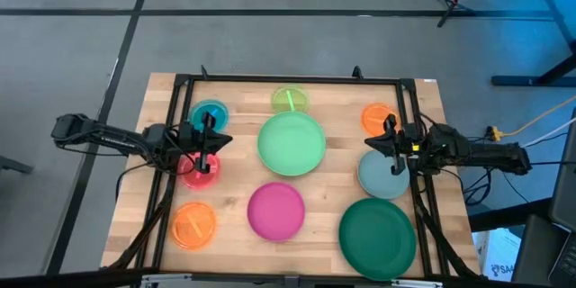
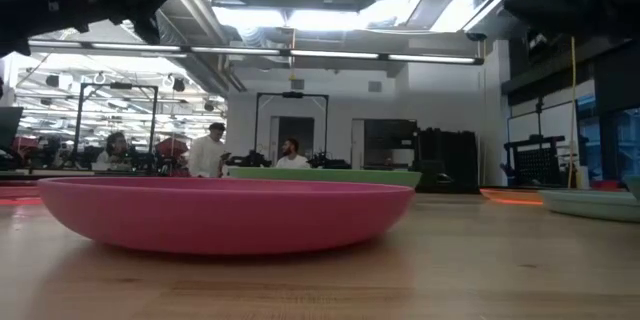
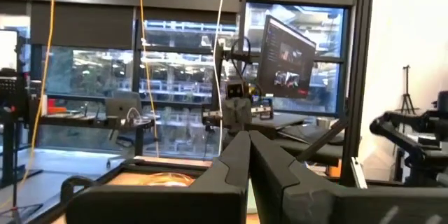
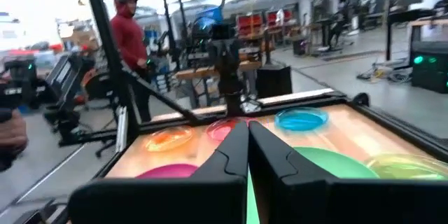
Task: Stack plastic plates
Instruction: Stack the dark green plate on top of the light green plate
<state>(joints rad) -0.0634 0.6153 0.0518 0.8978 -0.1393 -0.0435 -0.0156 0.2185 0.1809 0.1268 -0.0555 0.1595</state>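
Nine plates: we count nine on the bench [image 1: 423, 108], none stacked on another.
Light green plate [image 1: 291, 143]: near the middle of the bench, a little toward the far edge.
Magenta plate [image 1: 275, 210]: near the front edge, at the middle; in the low view it fills the foreground.
Dark green plate [image 1: 377, 238]: at the front right corner.
Grey-teal plate [image 1: 383, 175]: by the right edge, just behind the dark green one, partly under the right gripper.
Blue plate [image 1: 209, 114]: toward the far left corner.
Lime plate [image 1: 290, 100]: at the far edge, at the middle.
Red plate [image 1: 200, 170]: by the left edge, under the left gripper.
Orange plates: we see two, one [image 1: 378, 118] toward the far right corner and one [image 1: 193, 225] at the front left corner.
Left gripper [image 1: 206, 141]: above the left side, between the blue and red plates; its fingers [image 3: 234, 164] are pressed together, holding nothing.
Right gripper [image 1: 393, 144]: above the right side, between the far orange plate and the grey-teal one; its fingers [image 4: 231, 155] are also pressed together, holding nothing.
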